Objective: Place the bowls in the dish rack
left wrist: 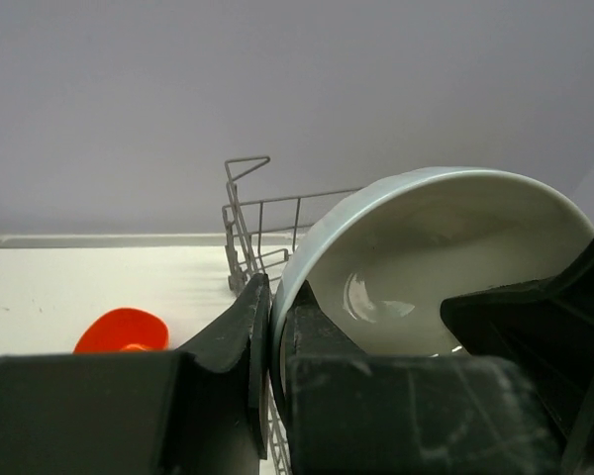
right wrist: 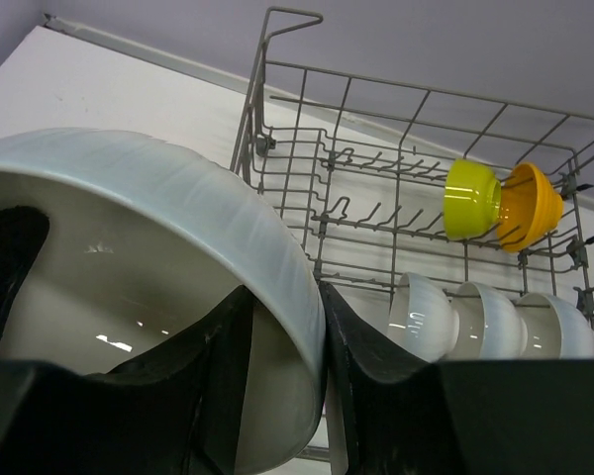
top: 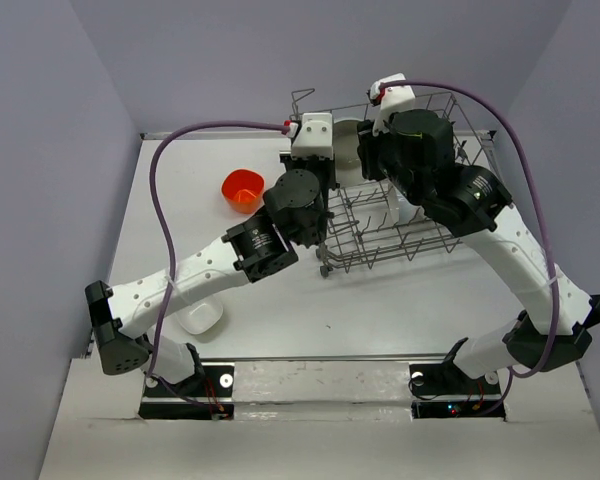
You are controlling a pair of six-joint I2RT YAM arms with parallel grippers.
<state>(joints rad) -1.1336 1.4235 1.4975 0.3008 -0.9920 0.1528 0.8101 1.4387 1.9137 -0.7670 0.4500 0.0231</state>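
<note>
The left gripper (left wrist: 277, 299) has its jaws closed on the rim of a white bowl (left wrist: 445, 247), one finger outside the wall and the other inside. The right gripper (right wrist: 287, 297) has its jaws clamped on the rim of the same bowl from the opposite side, so both arms hold it at once. In each wrist view the other arm's dark finger shows inside the bowl's hollow. The bowl is tilted up on its edge, and from above it sits between the two wrists over the far left corner of the dish rack (top: 420, 225). Whether it touches the wires cannot be told. The rack stands on the worktop (top: 280, 300), right of centre. Inside it, a lime green bowl (right wrist: 472, 198) and an orange-yellow bowl (right wrist: 531, 206) lean nested together on the prongs along the far side. Three white bowls (right wrist: 487, 321) stand on edge in a close row on the nearer prongs. Outside the rack, a red-orange bowl (top: 242, 190) stands upright on the worktop just left of the left arm's wrist. Another white bowl (top: 202, 316) rests near the front edge, partly under the left arm.
</note>
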